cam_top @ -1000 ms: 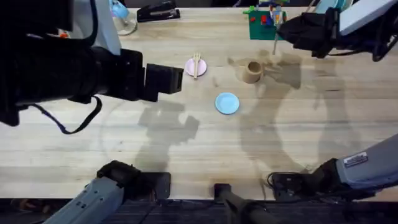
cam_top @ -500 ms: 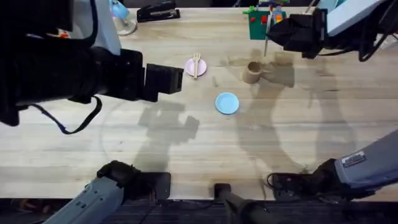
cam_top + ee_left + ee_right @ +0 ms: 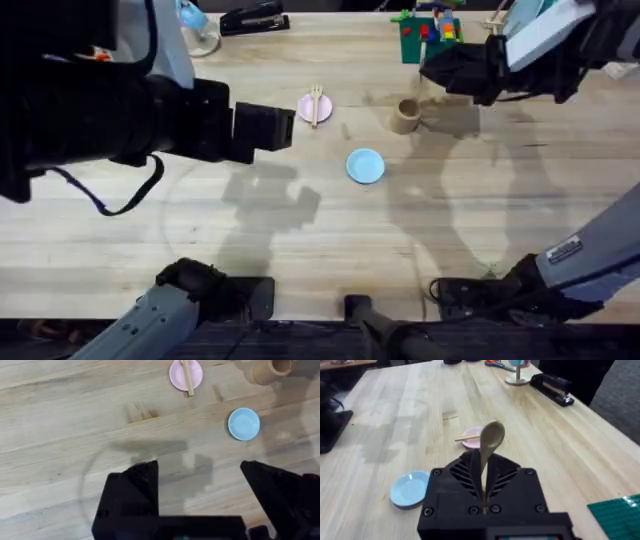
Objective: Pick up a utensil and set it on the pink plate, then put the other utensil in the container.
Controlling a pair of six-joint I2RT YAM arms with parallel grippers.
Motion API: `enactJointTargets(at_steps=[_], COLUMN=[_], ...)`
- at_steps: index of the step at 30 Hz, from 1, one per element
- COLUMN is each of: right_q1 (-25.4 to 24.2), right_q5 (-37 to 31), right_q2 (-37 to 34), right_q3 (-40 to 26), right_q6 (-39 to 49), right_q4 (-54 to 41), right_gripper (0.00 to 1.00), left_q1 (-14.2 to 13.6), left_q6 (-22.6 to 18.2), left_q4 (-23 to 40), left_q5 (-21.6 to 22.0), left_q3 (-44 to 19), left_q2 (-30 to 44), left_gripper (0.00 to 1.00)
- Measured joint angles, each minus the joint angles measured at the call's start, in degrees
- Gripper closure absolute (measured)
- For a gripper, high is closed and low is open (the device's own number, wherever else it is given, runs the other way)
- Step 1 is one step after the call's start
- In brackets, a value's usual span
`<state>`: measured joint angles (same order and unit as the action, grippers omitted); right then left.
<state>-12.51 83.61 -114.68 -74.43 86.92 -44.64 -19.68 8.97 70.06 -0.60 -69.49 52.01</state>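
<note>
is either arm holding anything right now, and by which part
The right end effector is shut on the wooden spoon, gripping the upper part of its handle with the bowl sticking out. The left end effector is open and holds nothing.

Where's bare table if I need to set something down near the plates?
Bare wood lies between the blue plate and the arm bases. It is crowded farther back: pink plate with fork, container, right gripper holding the spoon.
</note>
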Motion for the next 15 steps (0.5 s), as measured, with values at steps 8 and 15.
enactJointTargets(at_steps=[8,15], right_q1=[0.51,1.78], right_q5=[0.00,0.00], right_q2=[-3.83,-6.12], right_q3=[0.00,0.00], right_q6=[0.12,0.13], right_q4=[0.02,0.09], right_gripper=[0.971,0.970], left_q1=[0.00,0.00], left_q6=[0.00,0.00], left_q4=[0.00,0.00], left_q5=[0.02,0.00], left_q3=[0.00,0.00], left_q2=[0.02,0.01], left_gripper=[0.007,0.006])
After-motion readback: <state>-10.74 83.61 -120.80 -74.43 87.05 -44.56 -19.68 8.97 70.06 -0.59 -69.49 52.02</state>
